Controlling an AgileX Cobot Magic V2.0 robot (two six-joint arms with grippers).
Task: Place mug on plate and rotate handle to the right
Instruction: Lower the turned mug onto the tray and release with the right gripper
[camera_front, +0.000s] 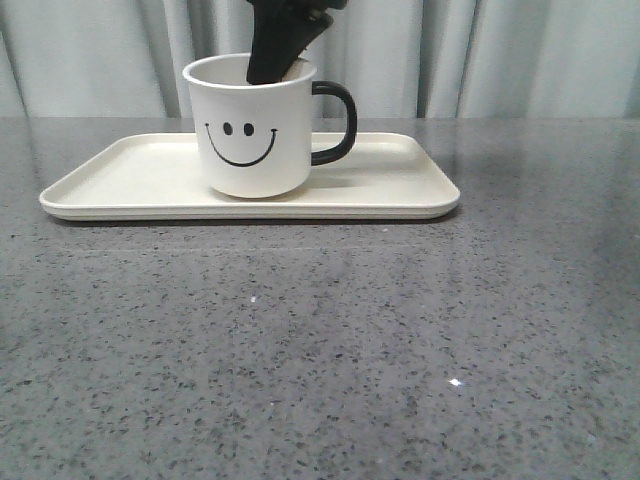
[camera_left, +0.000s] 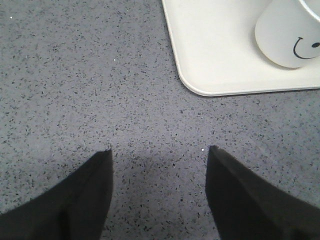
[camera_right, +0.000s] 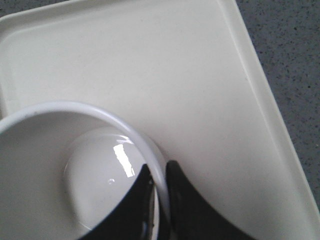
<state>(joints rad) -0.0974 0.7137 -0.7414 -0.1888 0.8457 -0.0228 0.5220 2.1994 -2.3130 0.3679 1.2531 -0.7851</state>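
The white mug (camera_front: 250, 125) with a black smiley face stands upright on the cream plate (camera_front: 400, 190), at about the plate's middle. Its black handle (camera_front: 338, 122) points to the right in the front view. My right gripper (camera_front: 280, 55) comes down from above at the mug's far rim. In the right wrist view it (camera_right: 161, 172) is shut on the mug's rim (camera_right: 120, 122), one finger inside the mug and one outside. My left gripper (camera_left: 160, 152) is open and empty over bare table, near the plate's corner (camera_left: 200, 85). The mug (camera_left: 287, 35) shows there too.
The grey speckled table (camera_front: 320, 340) stretches in front of the plate. A pale curtain (camera_front: 500, 50) hangs behind the table's far edge.
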